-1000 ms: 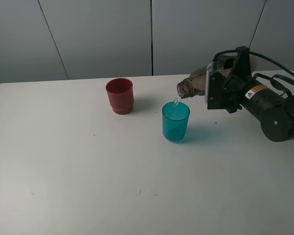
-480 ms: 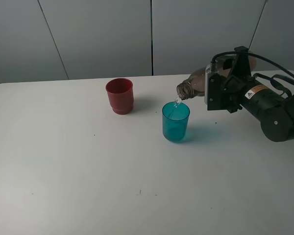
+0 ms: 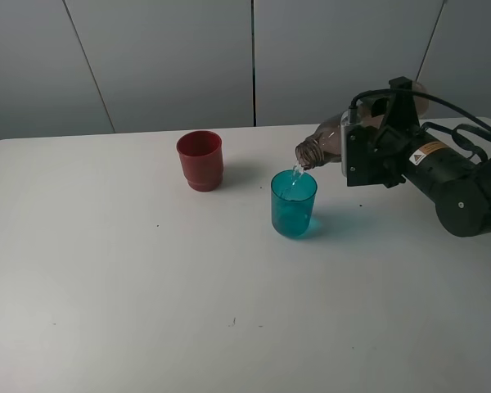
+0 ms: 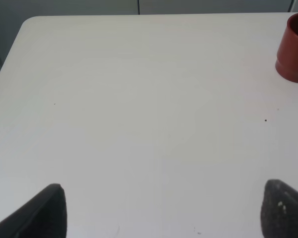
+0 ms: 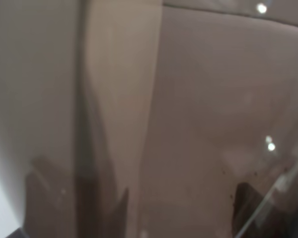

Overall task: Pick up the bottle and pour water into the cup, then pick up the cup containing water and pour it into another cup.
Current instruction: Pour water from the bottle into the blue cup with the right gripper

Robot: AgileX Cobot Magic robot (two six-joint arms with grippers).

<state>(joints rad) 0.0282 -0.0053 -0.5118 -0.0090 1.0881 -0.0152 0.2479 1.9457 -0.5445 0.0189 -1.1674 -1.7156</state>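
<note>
On the table (image 3: 106,286) the cup (image 3: 294,205) stands right of and before the other cup (image 3: 200,160), well apart. The bottle (image 3: 323,143) hangs above the cup's right rim.

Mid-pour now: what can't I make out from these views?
Water level in the teal cup: too small, exterior high view.
Right tool fingers: right wrist view filled by the blurred bottle.
Red cup: cut off by left wrist view's edge.
Left tool: only fingertips show.
</note>
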